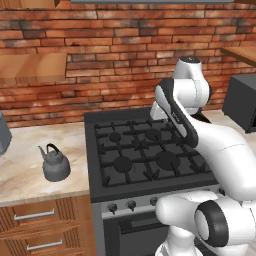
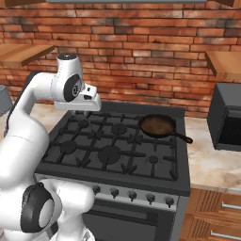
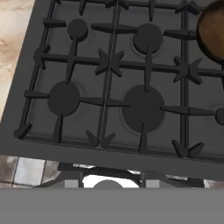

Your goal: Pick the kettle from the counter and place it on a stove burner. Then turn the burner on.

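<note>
Nearest the base cameras stands the robot's own white base, and from it the arm (image 1: 220, 145) climbs and bends forward over the black gas range (image 1: 145, 150), its hand (image 2: 84, 102) held level above the rear left part of the cooktop in the right base view. The gripper itself is hidden by the arm's links in the left base view and sits under the hand in the right base view, so whether the jaws are open or closed cannot be told; nothing is seen in its hold. The hand view looks straight down on the grates, with a large stove burner (image 3: 143, 108) near the middle, a smaller one (image 3: 64, 98) to its left, and two more caps beyond them. The kettle (image 1: 55, 163) rests upright on the counter (image 1: 30, 155) to the left of the range, just beside its edge, with its thin dark handle arched over the lid and its short spout toward the left; it is well apart from the hand. A frying pan (image 2: 159, 125) sits on the rear right burner, its handle pointing right toward the stone top on that side. A row of knobs (image 2: 132, 195) runs along the range's front panel. Wooden drawer fronts (image 1: 40, 225) with silver bar handles lie below the counter under the kettle. A dark microwave (image 2: 228, 123) stands on the right countertop, and a red brick wall (image 2: 141, 52) closes the scene behind.
</note>
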Tool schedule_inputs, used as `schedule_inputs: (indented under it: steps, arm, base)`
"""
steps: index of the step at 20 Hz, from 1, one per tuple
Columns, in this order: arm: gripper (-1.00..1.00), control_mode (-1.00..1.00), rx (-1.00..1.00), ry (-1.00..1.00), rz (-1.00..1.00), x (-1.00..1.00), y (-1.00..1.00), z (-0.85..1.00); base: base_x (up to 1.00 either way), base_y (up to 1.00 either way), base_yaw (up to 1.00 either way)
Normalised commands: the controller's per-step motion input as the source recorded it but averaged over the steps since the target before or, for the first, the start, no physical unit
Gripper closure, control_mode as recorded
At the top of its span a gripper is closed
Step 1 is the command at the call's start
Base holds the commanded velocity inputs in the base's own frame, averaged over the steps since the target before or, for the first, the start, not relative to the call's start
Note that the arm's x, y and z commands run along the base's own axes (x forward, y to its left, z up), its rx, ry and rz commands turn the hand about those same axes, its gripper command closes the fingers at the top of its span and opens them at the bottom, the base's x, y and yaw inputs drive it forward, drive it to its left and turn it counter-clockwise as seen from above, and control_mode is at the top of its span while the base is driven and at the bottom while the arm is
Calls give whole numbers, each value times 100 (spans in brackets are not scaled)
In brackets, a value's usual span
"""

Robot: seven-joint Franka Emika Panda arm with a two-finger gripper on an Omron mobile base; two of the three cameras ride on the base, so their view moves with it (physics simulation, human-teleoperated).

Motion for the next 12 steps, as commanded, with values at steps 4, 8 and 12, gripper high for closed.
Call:
schedule_inputs:
  steps: [4,8,12]
  arm:
    - [-100,-100,5,0,0,-5,12,0]
    - [-100,-100,5,0,0,-13,53,0]
    - [-100,-100,2,0,0,-1,94,0]
  base:
    - [0,0,0]
    - [0,0,0]
    - [0,0,0]
